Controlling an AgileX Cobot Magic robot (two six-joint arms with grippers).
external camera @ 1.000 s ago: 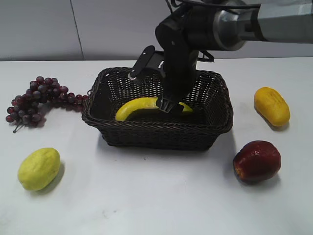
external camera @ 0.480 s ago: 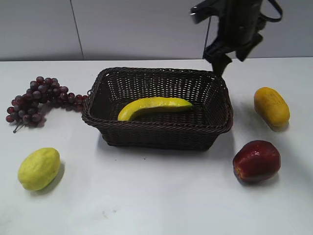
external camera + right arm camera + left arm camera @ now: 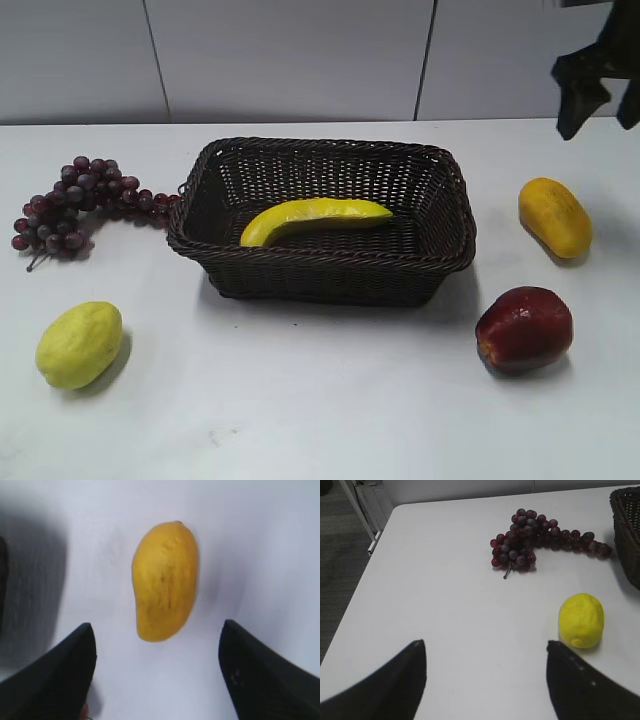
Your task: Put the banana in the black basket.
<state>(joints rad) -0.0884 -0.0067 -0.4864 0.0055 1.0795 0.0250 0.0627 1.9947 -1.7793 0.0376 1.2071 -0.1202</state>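
The banana lies inside the black basket at the middle of the table, long and yellow, free of any gripper. My right gripper hangs high at the upper right edge of the exterior view, far from the basket; in the right wrist view it is open and empty above the table. My left gripper is open and empty over bare table at the left; it is out of the exterior view. A corner of the basket shows in the left wrist view.
A stubby yellow-orange fruit lies right of the basket, a red apple in front of it. Dark red grapes lie at the left, a yellow-green lemon at the front left.
My right gripper has let go of the banana in the basket, risen and swung away to the upper right. The banana has settled flat in the basket.
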